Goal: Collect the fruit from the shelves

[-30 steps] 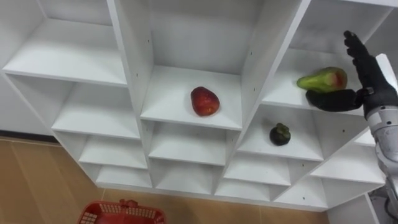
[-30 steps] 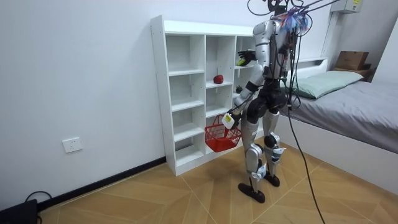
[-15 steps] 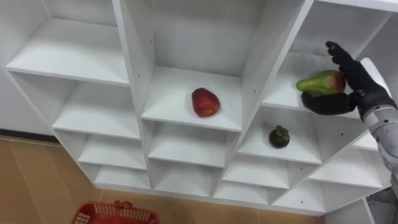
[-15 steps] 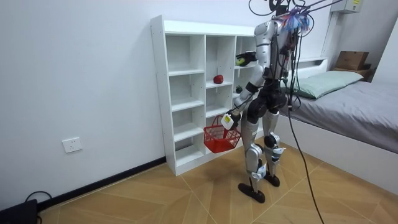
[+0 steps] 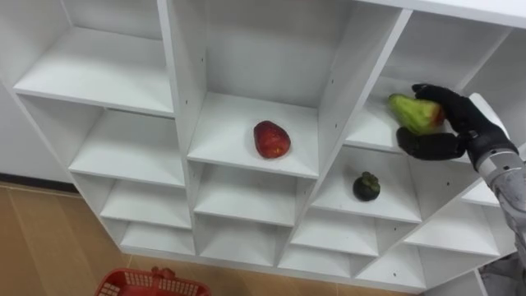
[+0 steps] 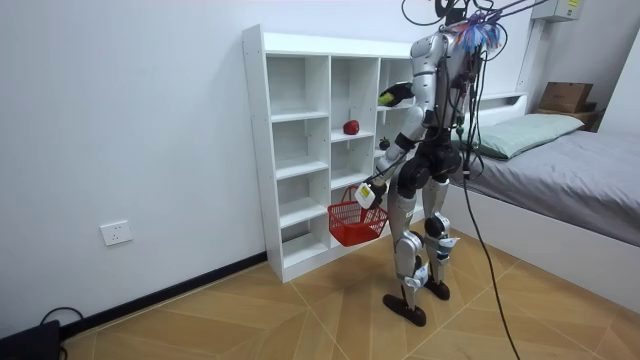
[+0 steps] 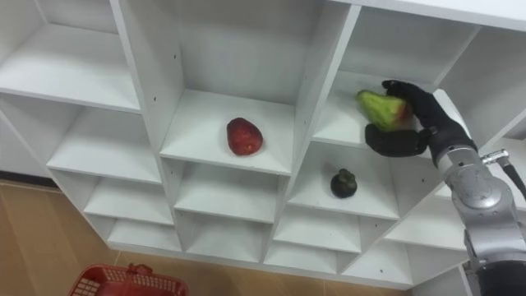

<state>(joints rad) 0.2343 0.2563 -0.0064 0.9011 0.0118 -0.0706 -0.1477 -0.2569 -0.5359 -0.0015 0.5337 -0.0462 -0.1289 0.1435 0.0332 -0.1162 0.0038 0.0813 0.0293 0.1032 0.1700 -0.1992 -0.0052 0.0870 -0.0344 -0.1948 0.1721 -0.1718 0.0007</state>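
Green fruit (image 5: 411, 113): right hand (image 5: 460, 123) fingers curled round it; red fruit (image 5: 271, 139) middle cubby (image 5: 226, 131), dark fruit (image 5: 366, 187) right cubby (image 5: 333, 196).

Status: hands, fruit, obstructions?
Right hand closing on green fruit at shelf. Left hand carries basket. Red fruit and dark fruit shelved. Way clear.

In the closet (image 5: 333, 90), the apple (image 5: 271, 139) lies on a middle-column shelf, at the frame's centre. One column to the right, at upper right, the pear (image 5: 408, 112) is in the compartment level with it. The right hand (image 5: 456, 123) is curled round the pear from the right. The small fruit (image 5: 366, 187) sits one compartment below the pear. The basket (image 5: 152, 284) is at the bottom edge, left of centre. In the room view the robot stands before the closet, the basket hanging from its left hand (image 6: 366, 192). A bed (image 6: 570, 170) lies at the right.
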